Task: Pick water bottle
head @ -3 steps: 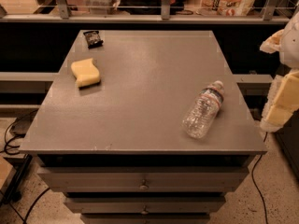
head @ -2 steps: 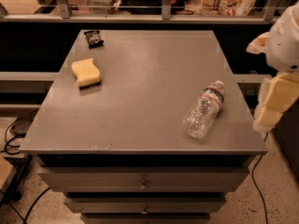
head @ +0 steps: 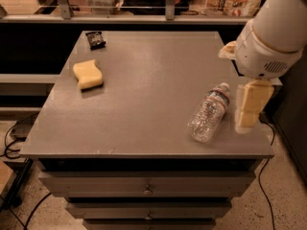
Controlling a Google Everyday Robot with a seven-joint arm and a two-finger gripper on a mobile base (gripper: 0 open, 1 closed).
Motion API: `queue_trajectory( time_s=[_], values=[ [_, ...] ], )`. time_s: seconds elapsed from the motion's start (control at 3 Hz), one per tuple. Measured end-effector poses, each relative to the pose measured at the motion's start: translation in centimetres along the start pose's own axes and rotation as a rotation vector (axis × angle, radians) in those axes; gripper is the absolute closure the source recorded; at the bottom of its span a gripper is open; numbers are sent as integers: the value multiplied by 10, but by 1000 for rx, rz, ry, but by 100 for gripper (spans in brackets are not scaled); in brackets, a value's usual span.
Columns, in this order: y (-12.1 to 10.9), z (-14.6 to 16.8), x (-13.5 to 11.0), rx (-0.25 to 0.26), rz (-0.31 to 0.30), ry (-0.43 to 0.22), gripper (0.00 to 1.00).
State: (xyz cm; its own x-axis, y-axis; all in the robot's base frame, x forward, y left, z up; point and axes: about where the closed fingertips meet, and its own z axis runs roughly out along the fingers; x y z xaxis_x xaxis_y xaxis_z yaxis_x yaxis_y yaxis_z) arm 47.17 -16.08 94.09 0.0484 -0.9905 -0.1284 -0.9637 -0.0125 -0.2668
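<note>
Nearest the camera, the grey drawers [head: 146,190] stacked under the tabletop [head: 144,123] showed small knobs at their centres. Dark cables [head: 14,143] lay on the floor at the lower left, and another ran down past the right front corner.

On the tabletop, close to that right front corner, the water bottle [head: 210,113] lay on its side. Its clear crinkled base pointed toward the front edge, and its white cap pointed away and slightly right.

The gripper [head: 245,121] hung just right of the bottle, level with its upper half, over the right edge of the tabletop. A narrow strip of tabletop showed between the two, so they did not appear to touch. The gripper's pale yellow part pointed downward, and whether it was spread or closed could not be told from this side. Above it, the arm's bulky white housing [head: 268,37] rose toward the upper right corner.

Farther back on the left half, a yellow sponge [head: 88,74] lay flat, well apart from the bottle. Beyond it, near the far left corner, sat a small black packet [head: 95,39]. Behind the tabletop ran a metal railing [head: 144,18].
</note>
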Motion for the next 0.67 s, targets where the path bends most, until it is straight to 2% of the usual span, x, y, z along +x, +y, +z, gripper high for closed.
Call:
queue_trajectory(
  time_s=[0.33, 0.67],
  values=[
    [-10, 25, -14, -25, -64, 9, 0],
    [-18, 54, -17, -79, -105, 35, 0]
  ],
)
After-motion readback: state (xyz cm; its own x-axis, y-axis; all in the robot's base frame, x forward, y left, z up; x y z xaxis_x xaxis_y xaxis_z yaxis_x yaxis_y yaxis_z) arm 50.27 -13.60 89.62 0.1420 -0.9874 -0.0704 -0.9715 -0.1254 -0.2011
